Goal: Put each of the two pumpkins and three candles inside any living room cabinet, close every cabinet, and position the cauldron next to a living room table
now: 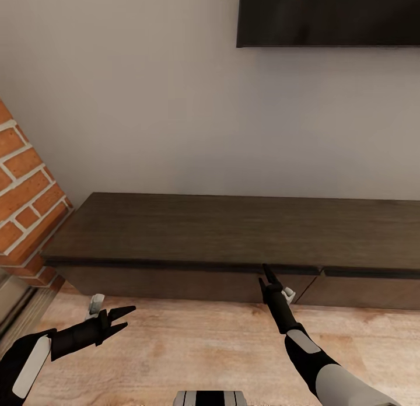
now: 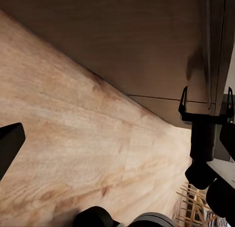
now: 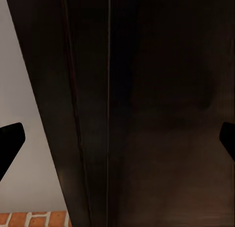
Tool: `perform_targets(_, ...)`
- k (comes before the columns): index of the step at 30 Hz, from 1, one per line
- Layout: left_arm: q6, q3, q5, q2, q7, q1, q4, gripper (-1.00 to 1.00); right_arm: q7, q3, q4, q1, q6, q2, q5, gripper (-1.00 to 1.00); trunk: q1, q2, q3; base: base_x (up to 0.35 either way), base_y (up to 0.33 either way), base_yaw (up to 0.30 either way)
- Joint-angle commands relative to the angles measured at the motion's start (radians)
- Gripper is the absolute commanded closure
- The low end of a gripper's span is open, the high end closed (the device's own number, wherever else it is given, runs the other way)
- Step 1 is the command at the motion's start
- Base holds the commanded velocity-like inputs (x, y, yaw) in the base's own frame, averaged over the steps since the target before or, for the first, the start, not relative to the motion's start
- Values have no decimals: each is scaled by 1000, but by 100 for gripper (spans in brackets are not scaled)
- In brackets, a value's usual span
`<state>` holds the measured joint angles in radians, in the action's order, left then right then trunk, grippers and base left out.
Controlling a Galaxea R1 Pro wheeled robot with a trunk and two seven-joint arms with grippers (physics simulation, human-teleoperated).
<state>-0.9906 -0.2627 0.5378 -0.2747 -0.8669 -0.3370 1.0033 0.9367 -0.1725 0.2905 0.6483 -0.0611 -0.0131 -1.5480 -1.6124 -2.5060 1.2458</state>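
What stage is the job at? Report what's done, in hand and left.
Done: nothing that shows. The cabinet has a bare top and flat drawer fronts that look shut.
In hand: the right gripper points at the top edge of a drawer front, seemingly to open it; it holds nothing. The left gripper hangs open and empty over the floor.
Left: stowing the items, closing up, placing the cauldron.

One cabinet (image 1: 233, 231), one TV (image 1: 328, 15), two grippers: left gripper (image 1: 121, 321), right gripper (image 1: 269, 277).

Black TV (image 1: 328, 15), brick column (image 1: 26, 202), wooden floor (image 1: 192, 347).
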Motion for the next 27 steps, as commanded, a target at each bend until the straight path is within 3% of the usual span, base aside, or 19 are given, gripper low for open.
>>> perform_targets(1,-4,-1,-2,0,-4,-1,0,-100,4,-6,-1,1,-6,-1,-10,-100,0,0,1,0,0,0)
perform_targets(3,-4,-2,-1,0,-4,-1,0,-100,4,-6,-1,1,-6,-1,-10,-100,0,0,1,0,0,0)
perform_targets(4,-4,-2,-1,-1,-4,-1,0,-100,4,-6,-1,1,-6,-1,-10,100,0,0,1,0,0,0)
perform_targets(27,-4,-1,-2,0,-4,-1,0,-100,2,-6,-1,1,-6,-1,-9,100,0,0,1,0,0,0)
